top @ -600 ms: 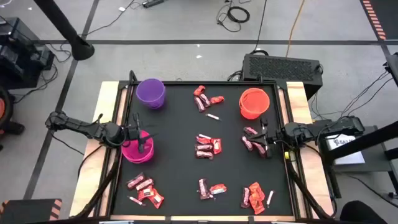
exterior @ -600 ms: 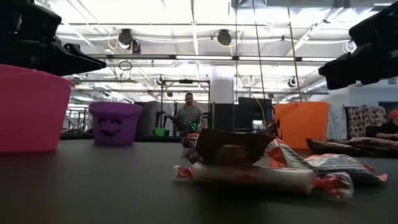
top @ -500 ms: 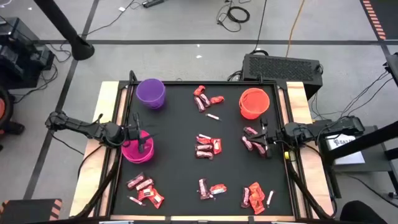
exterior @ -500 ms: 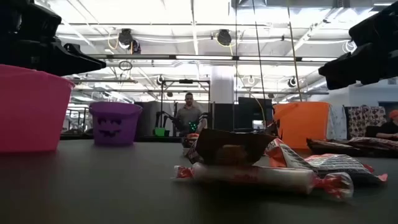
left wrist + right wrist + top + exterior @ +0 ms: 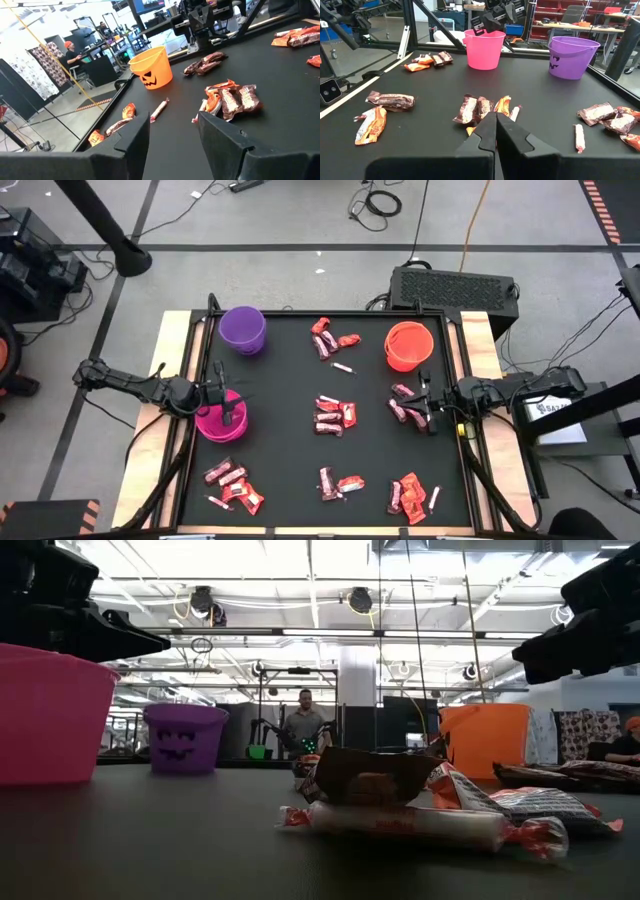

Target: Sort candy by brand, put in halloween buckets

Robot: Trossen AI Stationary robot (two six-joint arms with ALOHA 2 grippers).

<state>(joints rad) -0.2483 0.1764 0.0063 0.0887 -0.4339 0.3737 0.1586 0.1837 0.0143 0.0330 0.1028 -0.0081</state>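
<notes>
Three buckets stand on the black table: purple (image 5: 243, 330) at the far left, orange (image 5: 408, 345) at the far right, magenta (image 5: 215, 420) at the left. Candy lies in several small heaps: far middle (image 5: 330, 338), centre (image 5: 333, 415), right (image 5: 408, 408), and three along the near edge (image 5: 232, 485) (image 5: 338, 483) (image 5: 410, 493). My left gripper (image 5: 225, 395) hangs over the magenta bucket's rim, open, with nothing between its fingers (image 5: 172, 135). My right gripper (image 5: 425, 402) hovers shut (image 5: 495, 132) beside the right heap, clear of the table (image 5: 580, 635).
The table is ringed by a raised black frame (image 5: 300, 312) with wooden side boards (image 5: 170, 350). Bare black tabletop lies between the heaps. A person (image 5: 303, 725) stands in the room beyond the far edge.
</notes>
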